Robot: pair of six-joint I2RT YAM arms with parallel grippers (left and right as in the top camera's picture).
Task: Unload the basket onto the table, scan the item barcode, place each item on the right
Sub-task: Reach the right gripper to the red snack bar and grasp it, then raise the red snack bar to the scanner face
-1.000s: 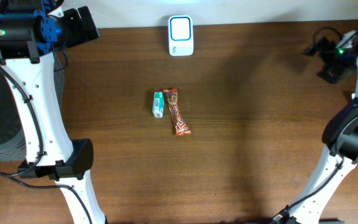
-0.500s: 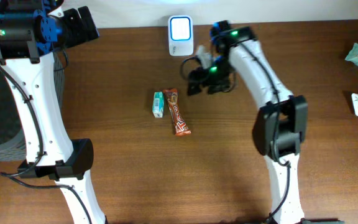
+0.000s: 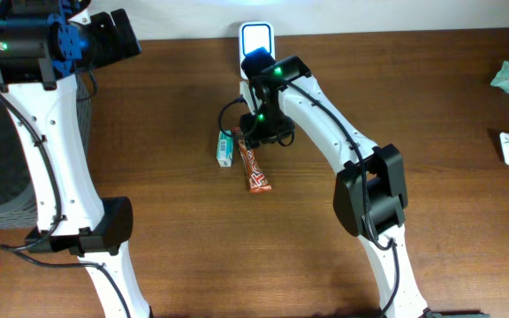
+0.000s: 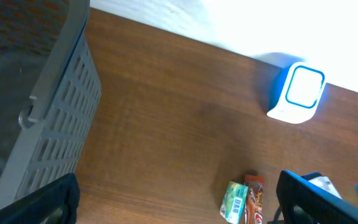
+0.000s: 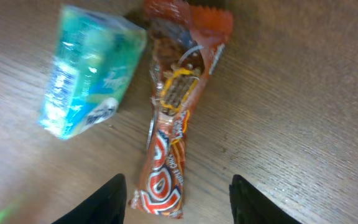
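The right gripper [image 5: 182, 202] is poised low over the candy bar [image 5: 173, 143], fingers apart and set astride its lower end, nothing clasped yet; a crosswise pinch seems intended. Just beside one finger the teal packet [image 5: 89, 81] crowds that side; bare table is offered opposite. Beyond the gripper stands the scanner [image 3: 256, 35]. The left gripper [image 4: 179, 202] is seen wide open and empty, well apart.
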